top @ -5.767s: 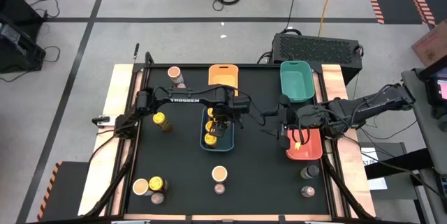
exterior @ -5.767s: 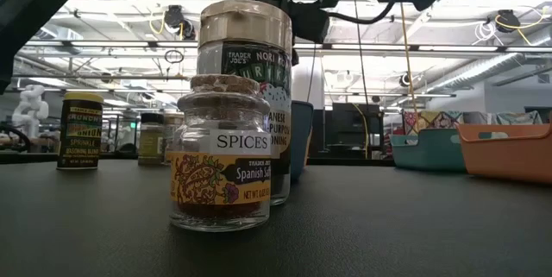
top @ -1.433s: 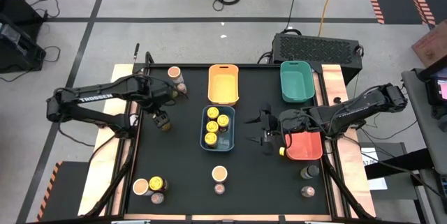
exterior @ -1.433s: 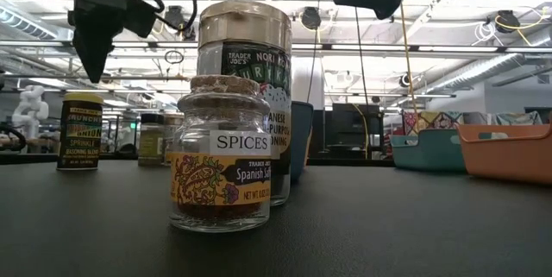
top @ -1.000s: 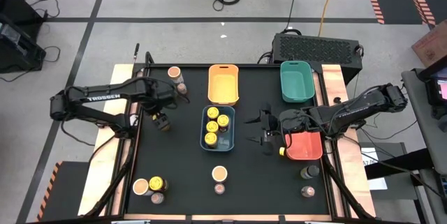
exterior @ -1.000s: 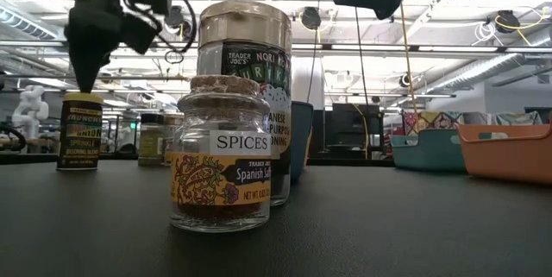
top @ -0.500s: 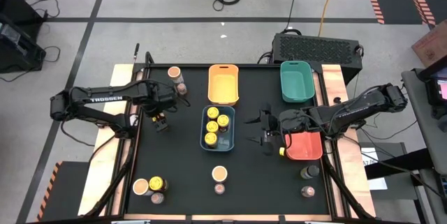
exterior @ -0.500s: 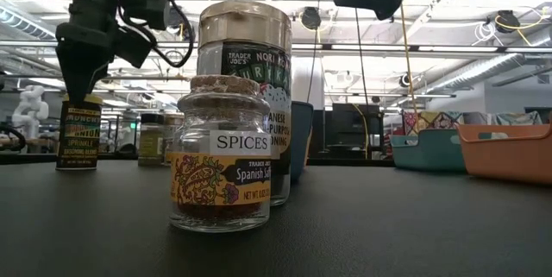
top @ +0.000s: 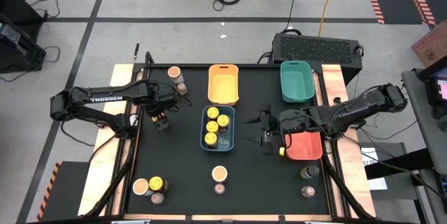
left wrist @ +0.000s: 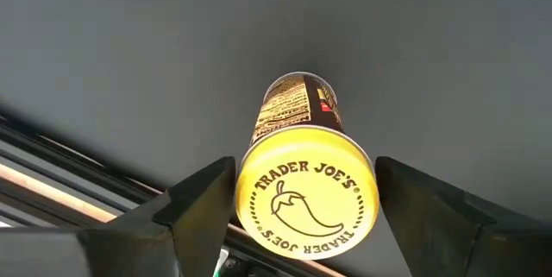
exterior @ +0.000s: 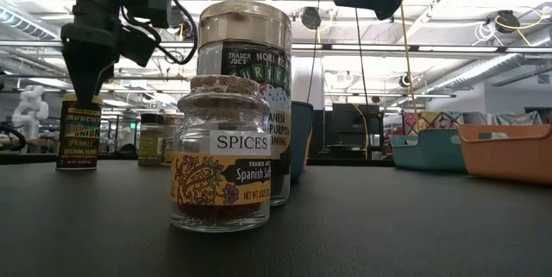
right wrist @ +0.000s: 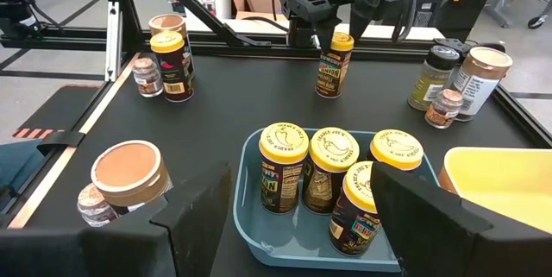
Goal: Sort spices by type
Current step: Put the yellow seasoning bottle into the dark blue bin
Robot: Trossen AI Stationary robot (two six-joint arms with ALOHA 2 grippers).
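A spice jar with a yellow lid (left wrist: pixel 307 198) stands on its base on the black table near the left edge (exterior: pixel 79 132). My left gripper (top: pixel 160 118) points straight down over it, one finger on each side of the lid, and looks open. My right gripper (top: pixel 265 135) hovers open with nothing in it, between the blue tray (top: pixel 204 140) and the red tray (top: pixel 307 147). The blue tray holds several yellow-lidded jars (right wrist: pixel 332 169), upright. My left gripper's fingers (left wrist: pixel 207 195) come from above and stand close against two opposite sides of the yellow lid's rim (left wrist: pixel 246 192). I cannot tell whether they touch it. The jar stands upright on the table.
An orange tray (top: pixel 223 84) and a green tray (top: pixel 297 81) lie at the far edge. A peach-topped tub (top: pixel 174 73) stands far left. More jars stand near the front: left (top: pixel 155 183), middle (top: pixel 219 174), right (top: pixel 309 173). Bare table lies between the rows.
My left gripper has come in over the yellow-lidded jar from over the blue tray, so that it now covers the lid from above. The jar has stayed in place.
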